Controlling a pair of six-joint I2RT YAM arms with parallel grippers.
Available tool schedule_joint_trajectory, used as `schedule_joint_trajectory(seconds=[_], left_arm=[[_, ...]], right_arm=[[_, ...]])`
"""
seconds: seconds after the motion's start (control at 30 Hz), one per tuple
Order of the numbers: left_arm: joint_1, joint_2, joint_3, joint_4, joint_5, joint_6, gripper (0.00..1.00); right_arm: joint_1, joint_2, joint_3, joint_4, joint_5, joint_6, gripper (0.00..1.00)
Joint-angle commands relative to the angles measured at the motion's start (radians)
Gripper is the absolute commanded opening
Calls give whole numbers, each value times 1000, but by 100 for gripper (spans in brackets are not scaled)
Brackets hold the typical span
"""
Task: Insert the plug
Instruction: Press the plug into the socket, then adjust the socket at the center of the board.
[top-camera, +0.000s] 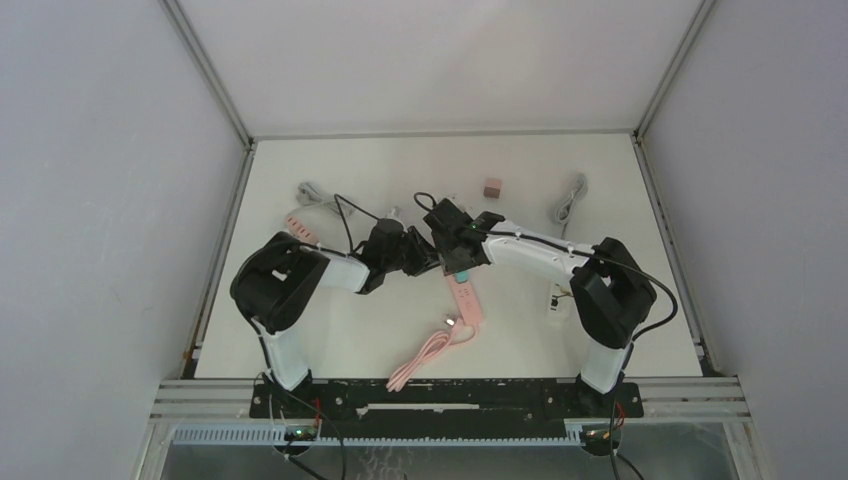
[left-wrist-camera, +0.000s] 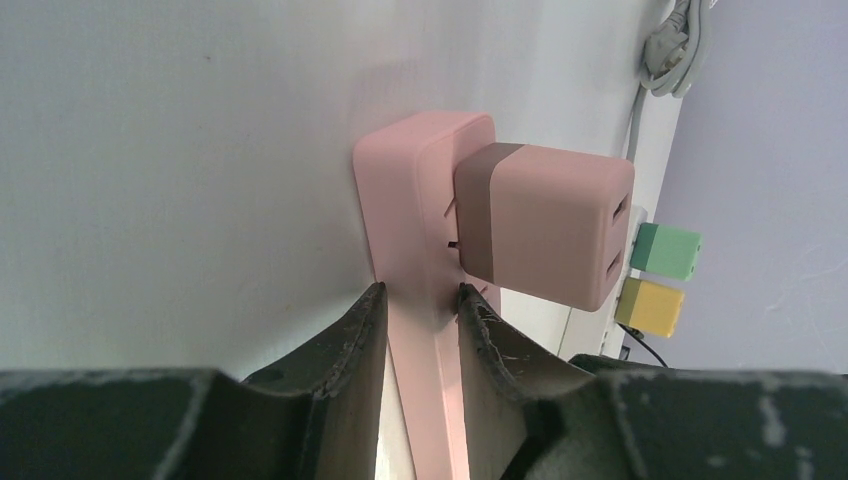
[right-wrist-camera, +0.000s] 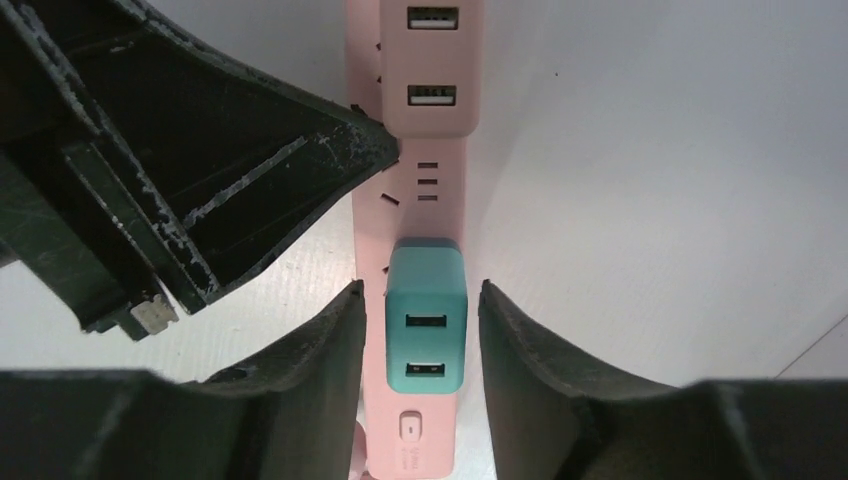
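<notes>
Right gripper (right-wrist-camera: 420, 288), black and scuffed, across the bottom of the right wrist view, cut off by the frame below its fingers. Jaws parted, one to each side of a teal cube-shaped plug with two USB ports (right-wrist-camera: 425, 322), with a thin gap on both sides and no contact. Teal plug seated on top of a long pink plastic power strip (right-wrist-camera: 432, 185) lying on a white table (top-camera: 400, 170). Prongs hidden beneath the plug's body, so depth of seating impossible to tell.

Further along the strip, a pink cube charger with a brown band (left-wrist-camera: 545, 225), cut off by the top edge in the right wrist view. From the left wrist, no prongs showing between charger and strip, brown base against the strip. Left gripper (left-wrist-camera: 420, 292) with one finger on the strip's socket face and the other low at its side, just beside that charger.

Behind, blurred: a green cube plug (left-wrist-camera: 668, 250) and a yellow cube plug (left-wrist-camera: 650, 305), base mostly hidden. Pale grey bundled cable (left-wrist-camera: 675, 45) cut off at the upper corner.

From above, both grippers crowded over the strip's far end, hiding most of it. Near end and a looped pink cord (top-camera: 420, 360) in plain sight.
</notes>
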Motion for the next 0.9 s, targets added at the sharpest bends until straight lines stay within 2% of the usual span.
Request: schedule_joint_trajectory(seconds=[0.0,0.07,0.2,0.33,0.67,0.87], left_arm=[[-12,-7,-29,-114,-39,57,36],[-14,-10,-30,-114,-40,58,36],[-13,-25,-30,-123,-44,66,37],[-13,-52,-30,-135,-52,77,39],[-18,-179,-60,-154,-94,59,46],[-16,-355,-99,-264,-189,80,51]], right_arm=[[15,-104,-5,43,-9,-5,59],[20,-139,-11,41,7,-6,68],[21,-200,-49,43,14,0,79],[28,-238,-132,62,16,22,84],[61,-220,-296,208,-16,79,86],[76,-147,-308,265,5,83,85]])
